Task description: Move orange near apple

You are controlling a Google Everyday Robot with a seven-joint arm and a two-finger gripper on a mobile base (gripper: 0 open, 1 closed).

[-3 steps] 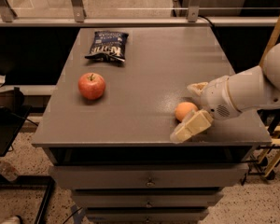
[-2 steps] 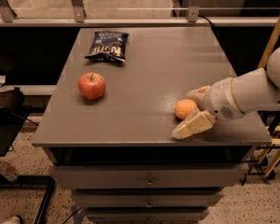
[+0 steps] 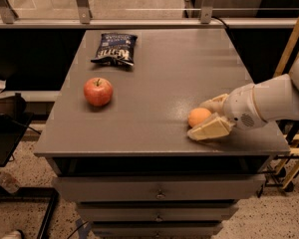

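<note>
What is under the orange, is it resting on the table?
The grey tabletop: the orange appears to sit on it near the right front edge. The gripper is around it and hides its right side, so full contact underneath cannot be confirmed.

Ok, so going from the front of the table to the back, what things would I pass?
Orange, with the end effector right at it on the table's right side → apple → chip bag.
</note>
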